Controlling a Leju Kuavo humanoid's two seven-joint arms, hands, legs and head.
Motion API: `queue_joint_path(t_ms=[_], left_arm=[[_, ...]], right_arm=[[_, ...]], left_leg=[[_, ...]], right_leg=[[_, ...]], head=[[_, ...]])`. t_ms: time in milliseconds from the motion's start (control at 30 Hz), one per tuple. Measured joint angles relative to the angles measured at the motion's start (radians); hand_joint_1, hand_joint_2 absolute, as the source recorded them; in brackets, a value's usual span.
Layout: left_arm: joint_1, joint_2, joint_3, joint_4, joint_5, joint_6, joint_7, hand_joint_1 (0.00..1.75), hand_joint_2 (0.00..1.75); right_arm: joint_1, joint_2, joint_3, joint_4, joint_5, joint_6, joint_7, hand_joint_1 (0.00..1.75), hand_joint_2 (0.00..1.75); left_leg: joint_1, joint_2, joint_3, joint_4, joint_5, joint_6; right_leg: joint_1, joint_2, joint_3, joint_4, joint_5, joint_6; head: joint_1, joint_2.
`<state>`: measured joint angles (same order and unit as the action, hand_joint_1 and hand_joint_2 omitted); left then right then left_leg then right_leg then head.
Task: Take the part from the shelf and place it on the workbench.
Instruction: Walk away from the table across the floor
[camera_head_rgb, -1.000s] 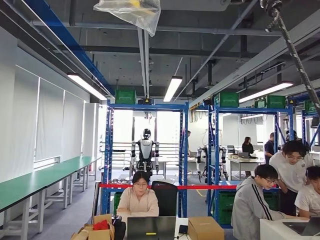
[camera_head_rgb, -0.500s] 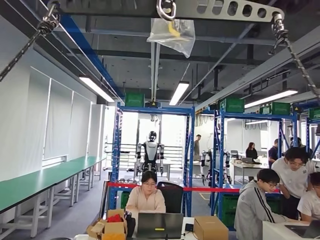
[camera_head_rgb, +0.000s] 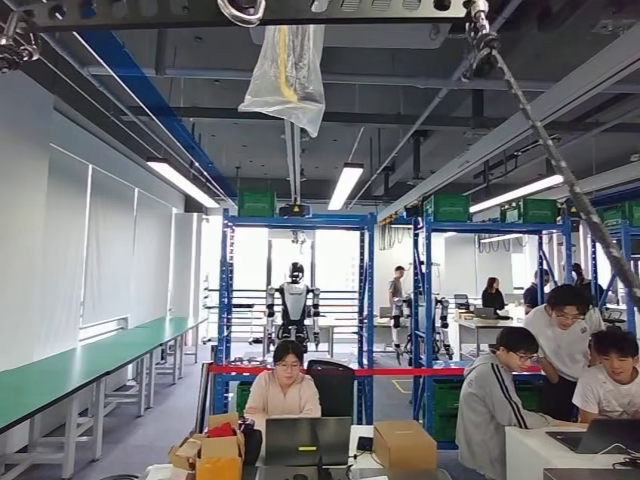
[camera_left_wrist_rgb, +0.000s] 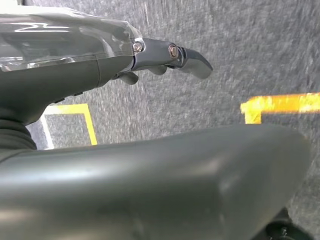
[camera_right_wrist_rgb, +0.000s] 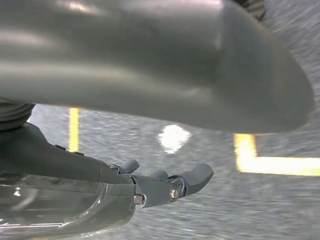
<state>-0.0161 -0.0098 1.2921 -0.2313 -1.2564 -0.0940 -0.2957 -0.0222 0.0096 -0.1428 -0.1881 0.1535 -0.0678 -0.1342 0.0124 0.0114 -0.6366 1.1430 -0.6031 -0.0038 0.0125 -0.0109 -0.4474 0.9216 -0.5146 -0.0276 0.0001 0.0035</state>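
I see the left hand (camera_left_wrist_rgb: 124, 65) hanging over grey floor (camera_left_wrist_rgb: 241, 55), fingers (camera_left_wrist_rgb: 194, 61) stretched out, apart from the thumb, empty; the right hand (camera_right_wrist_rgb: 124, 185) matches, fingers (camera_right_wrist_rgb: 196, 177) extended, holding nothing. I cannot pick out the part; blue shelves (camera_head_rgb: 294, 300) stand ahead, green crates (camera_head_rgb: 256, 203) on top, contents hidden. Open cardboard box (camera_head_rgb: 215, 450) holds something red.
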Motion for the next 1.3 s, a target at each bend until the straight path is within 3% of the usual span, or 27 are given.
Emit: queue_joint_path(t_ms=[33,67,100,133,200,267,300,367,433,533,567,600,633,733,767,833,900,967,1033,1100,1133,1233,1300], left_arm=[[-0.001,-0.001,0.0,0.0,-0.002,-0.002,-0.001,0.0,0.0],[-0.002,-0.002,0.0,0.0,-0.003,-0.003,-0.003,0.0,0.0],[-0.003,-0.003,0.0,0.0,-0.005,-0.003,-0.004,0.0,0.0],[-0.004,-0.003,0.0,0.0,-0.006,-0.003,-0.006,0.0,0.0],[-0.008,-0.003,0.001,0.0,-0.008,-0.003,-0.007,0.0,0.0],[-0.012,-0.005,0.001,0.0,-0.008,-0.003,-0.009,0.0,0.0],[-0.013,-0.006,0.002,0.0,-0.008,-0.003,-0.01,0.0,0.0],[-0.012,-0.01,0.004,0.0,-0.007,-0.002,-0.01,0.0,0.0],[-0.012,-0.014,0.008,0.0,-0.007,-0.001,-0.008,0.0,0.0],[-0.014,-0.015,0.014,0.0,-0.007,0.0,0.006,0.0,0.0],[-0.014,-0.015,0.015,0.0,-0.008,0.001,0.01,0.0,0.0],[-0.014,-0.015,0.017,0.0,-0.008,0.002,0.013,0.0,0.0],[-0.015,-0.015,0.018,0.0,-0.009,0.004,0.013,0.0,0.0],[-0.019,-0.019,0.022,0.0,-0.009,0.007,0.013,0.0,0.0],[-0.021,-0.02,0.023,0.0,-0.009,0.008,0.014,0.0,0.0],[-0.024,-0.022,0.024,0.0,-0.01,0.009,0.015,0.0,0.0],[-0.025,-0.023,0.025,0.0,-0.011,0.009,0.014,0.0,0.0],[-0.027,-0.024,0.025,0.0,-0.012,0.009,0.012,0.0,0.0],[-0.028,-0.023,0.027,0.0,-0.012,0.01,0.012,0.0,0.0],[-0.026,-0.022,0.028,0.0,-0.012,0.011,0.012,0.0,0.0],[-0.025,-0.022,0.028,0.0,-0.012,0.011,0.012,0.0,0.0],[-0.027,-0.024,0.029,0.0,-0.013,0.012,0.012,0.0,0.0],[-0.031,-0.027,0.029,0.0,-0.014,0.012,0.011,0.0,0.87]], right_arm=[[0.002,0.0,-0.003,0.001,-0.001,0.0,0.009,0.0,0.0],[0.002,0.001,-0.007,0.001,-0.002,0.0,0.017,0.0,0.0],[0.003,0.002,-0.009,0.001,-0.002,0.0,0.023,0.0,0.0],[0.003,0.003,-0.012,0.001,-0.002,0.0,0.028,0.0,0.0],[0.003,0.005,-0.015,0.001,-0.002,0.0,0.034,0.0,0.0],[0.004,0.006,-0.017,0.001,-0.004,0.0,0.04,0.0,0.0],[0.004,0.006,-0.019,0.001,-0.005,0.0,0.044,0.0,0.0],[0.004,0.006,-0.023,0.002,-0.008,0.001,0.057,0.0,0.0],[0.005,0.006,-0.03,0.002,-0.01,0.004,0.078,0.0,0.0],[0.006,0.006,-0.037,0.005,-0.008,0.007,0.112,0.0,0.0],[0.006,0.006,-0.038,0.005,-0.006,0.007,0.121,0.0,0.0],[0.007,0.006,-0.039,0.005,-0.005,0.007,0.129,0.0,0.0],[0.008,0.006,-0.04,0.006,-0.004,0.007,0.135,0.0,0.0],[0.009,0.004,-0.042,0.006,0.0,0.005,0.148,0.0,0.0],[0.009,0.002,-0.042,0.006,0.001,0.004,0.15,0.0,0.0],[0.009,0.0,-0.042,0.007,0.004,0.003,0.155,0.0,0.0],[0.008,-0.002,-0.043,0.007,0.006,0.003,0.157,0.0,0.87],[0.006,-0.002,-0.043,0.007,0.007,0.003,0.158,0.0,1.75],[0.005,-0.002,-0.043,0.006,0.008,0.003,0.158,0.0,1.75],[0.005,-0.001,-0.043,0.007,0.008,0.003,0.159,0.0,1.75],[0.005,-0.001,-0.043,0.007,0.008,0.003,0.16,0.0,1.75],[0.003,-0.002,-0.043,0.006,0.011,0.003,0.164,0.0,1.75],[0.002,-0.005,-0.044,0.006,0.015,0.002,0.165,0.0,0.87]], left_leg=[[0.0,0.0,-0.013,0.066,-0.036,-0.002],[0.0,0.0,-0.018,0.118,-0.05,-0.003],[0.0,0.0,-0.009,0.14,-0.04,-0.004],[0.0,0.0,0.014,0.129,-0.015,-0.005],[0.001,-0.001,0.1,0.022,0.031,-0.006],[0.001,-0.002,0.178,-0.101,0.027,-0.001],[0.0,-0.003,0.194,-0.135,0.02,0.002],[0.0,-0.003,0.188,-0.149,0.019,0.014],[0.004,0.0,0.179,-0.151,0.031,0.03],[0.005,0.003,0.164,-0.151,0.046,0.039],[0.005,0.004,0.16,-0.15,0.049,0.038],[0.004,0.004,0.158,-0.149,0.052,0.037],[0.004,0.005,0.158,-0.149,0.053,0.037],[0.003,0.004,0.157,-0.149,0.055,0.033],[0.004,0.004,0.154,-0.148,0.056,0.029],[0.006,0.003,0.148,-0.149,0.061,0.018],[0.007,0.003,0.144,-0.149,0.054,0.009],[0.007,0.0,0.119,-0.095,0.01,0.004],[0.007,-0.003,0.063,0.034,-0.053,-0.001],[0.007,-0.004,0.024,0.125,-0.072,-0.006],[0.008,-0.004,0.027,0.117,-0.054,-0.009],[0.02,-0.008,0.107,-0.058,0.033,-0.024],[0.023,-0.013,0.129,-0.11,0.042,-0.016]], right_leg=[[0.002,-0.001,-0.019,0.008,0.008,-0.002],[0.003,-0.002,-0.04,0.018,0.016,-0.003],[0.004,-0.002,-0.061,0.028,0.023,-0.002],[0.004,-0.002,-0.082,0.04,0.029,0.0],[0.004,-0.001,-0.121,0.066,0.037,0.006],[0.007,-0.001,-0.152,0.092,0.046,0.015],[0.008,-0.002,-0.163,0.099,0.052,0.02],[0.006,0.001,-0.176,0.104,0.062,0.03],[0.002,0.006,-0.19,0.136,0.033,0.044],[-0.009,0.008,-0.249,0.312,-0.074,0.063],[-0.012,0.008,-0.261,0.362,-0.093,0.066],[-0.013,0.008,-0.256,0.376,-0.093,0.067],[-0.013,0.008,-0.232,0.35,-0.075,0.066],[-0.007,0.012,-0.116,0.15,0.009,0.044],[-0.003,0.013,-0.097,0.108,0.022,0.036],[0.003,0.014,-0.095,0.09,0.028,0.029],[-0.001,0.013,-0.089,0.067,0.032,0.02],[-0.006,0.011,-0.083,0.04,0.037,0.009],[-0.004,0.01,-0.088,0.039,0.038,0.006],[-0.004,0.009,-0.095,0.047,0.038,0.007],[-0.005,0.009,-0.098,0.053,0.038,0.007],[-0.004,0.013,-0.117,0.088,0.026,0.015],[0.003,0.017,-0.129,0.109,0.018,0.018]], head=[[0.0,0.0],[0.0,0.0],[0.0,0.0],[0.0,0.0],[0.0,0.0],[0.0,0.0],[0.0,0.0],[0.0,0.0],[0.0,0.0],[0.0,0.0],[0.0,0.0],[0.0,0.0],[0.0,0.0],[0.0,0.0],[0.0,0.0],[0.0,0.0],[0.0,0.0],[0.0,0.0],[0.0,0.0],[0.0,0.0],[0.0,0.0],[0.0,0.0],[0.0,0.0]])
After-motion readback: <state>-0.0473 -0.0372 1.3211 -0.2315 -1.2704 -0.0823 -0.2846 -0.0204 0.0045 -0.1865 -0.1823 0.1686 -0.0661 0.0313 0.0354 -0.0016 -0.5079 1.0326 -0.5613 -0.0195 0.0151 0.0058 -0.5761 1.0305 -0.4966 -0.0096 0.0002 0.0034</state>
